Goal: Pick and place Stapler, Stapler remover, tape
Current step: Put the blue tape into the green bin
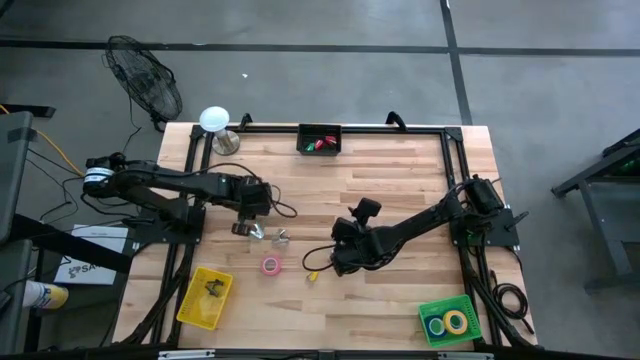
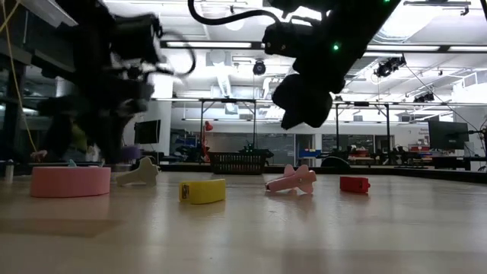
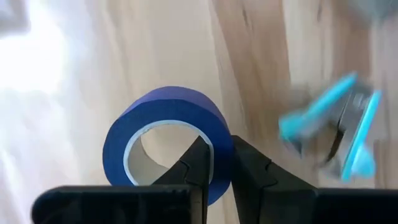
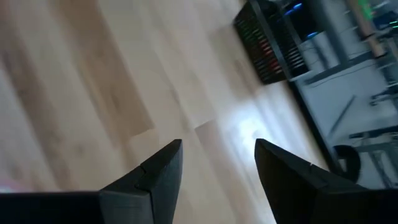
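Observation:
My left gripper (image 3: pixel 217 146) is shut on a blue tape roll (image 3: pixel 168 134) left of the table's middle (image 1: pixel 250 208). Beside it lies a stapler remover with light-blue grips (image 3: pixel 336 134), blurred. Two silvery stapler removers (image 1: pixel 245 229) (image 1: pixel 280 237) rest on the wood just nearer. A pink tape roll (image 1: pixel 271 265) lies flat toward the near edge (image 2: pixel 70 181). A small yellow piece (image 1: pixel 312 275) (image 2: pixel 202 190) lies close to my right gripper (image 1: pixel 337 262). That gripper hangs open over bare wood (image 4: pixel 217 152), slanting down. My left gripper pinches the blue roll's wall (image 3: pixel 219 127) with one finger inside the open centre and one outside. The fingers come steeply from above. The roll sits slightly tilted with its opening up. Whether it is clear of the wood, I cannot tell.
A yellow bin (image 1: pixel 190 305) with a dark item stands near left. A green bin (image 1: pixel 470 308) holding two tape rolls stands near right. A black bin (image 1: pixel 319 130) with red and green items sits at the far edge. Pink (image 2: pixel 293 180) and red (image 2: pixel 354 183) pieces lie mid-table.

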Robot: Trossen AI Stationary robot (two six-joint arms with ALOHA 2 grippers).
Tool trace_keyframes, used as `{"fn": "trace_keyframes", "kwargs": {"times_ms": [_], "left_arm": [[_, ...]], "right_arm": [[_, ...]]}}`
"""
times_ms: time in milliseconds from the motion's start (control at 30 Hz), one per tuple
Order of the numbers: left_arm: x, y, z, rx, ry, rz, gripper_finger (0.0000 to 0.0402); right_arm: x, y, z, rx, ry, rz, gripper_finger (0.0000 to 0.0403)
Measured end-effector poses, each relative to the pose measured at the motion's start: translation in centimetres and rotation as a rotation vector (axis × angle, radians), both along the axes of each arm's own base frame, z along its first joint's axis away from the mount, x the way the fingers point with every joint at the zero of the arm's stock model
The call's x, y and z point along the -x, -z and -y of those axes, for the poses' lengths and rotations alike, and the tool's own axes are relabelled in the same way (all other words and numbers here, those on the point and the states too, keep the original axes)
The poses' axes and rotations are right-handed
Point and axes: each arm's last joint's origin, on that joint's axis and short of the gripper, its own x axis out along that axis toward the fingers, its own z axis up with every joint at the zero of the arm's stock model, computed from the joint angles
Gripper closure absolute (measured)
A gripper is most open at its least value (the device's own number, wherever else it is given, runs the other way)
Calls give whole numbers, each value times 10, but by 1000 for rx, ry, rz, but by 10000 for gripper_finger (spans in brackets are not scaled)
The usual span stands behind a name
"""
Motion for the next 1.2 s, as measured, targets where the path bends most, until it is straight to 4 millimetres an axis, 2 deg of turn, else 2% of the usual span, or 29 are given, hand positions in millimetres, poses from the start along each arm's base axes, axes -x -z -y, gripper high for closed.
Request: {"fn": "trace_keyframes", "kwargs": {"times_ms": [200, 467, 567, 800, 967, 1200], "left_arm": [[-18, -32, 1, 18, 156, 273, 363], [-34, -68, 11, 182, 504, 696, 360], [-37, -76, 14, 247, 625, 802, 360], [-40, -85, 18, 304, 740, 911, 359], [-40, -87, 18, 307, 756, 931, 359], [-41, -88, 18, 306, 760, 938, 359]], "right_arm": [[0, -2, 2, 79, 28, 52, 210], [-1, -6, -1, 226, 21, 91, 210], [-3, -9, -6, 293, 6, 120, 210], [-8, -19, -25, 420, -48, 161, 210], [-13, -35, -35, 359, -149, 149, 210], [-25, -64, -47, 281, -342, 217, 210]]}}
